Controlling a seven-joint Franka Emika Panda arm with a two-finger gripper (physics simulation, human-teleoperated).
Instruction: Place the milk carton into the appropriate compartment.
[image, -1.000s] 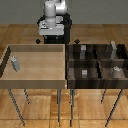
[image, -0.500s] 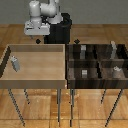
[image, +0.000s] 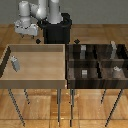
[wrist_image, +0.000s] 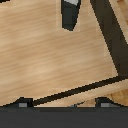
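our gripper (image: 26, 34) hangs high over the light bin's (image: 35, 80) far rim, empty; we cannot tell if its jaws are parted. the milk carton (image: 15, 63) stands upright below us toward the exterior view's left, awaiting pickup.

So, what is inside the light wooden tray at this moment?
Only the milk carton stands inside the light wooden tray, near the wall at the exterior view's left. Its remaining floor shows bare; nothing covers it.
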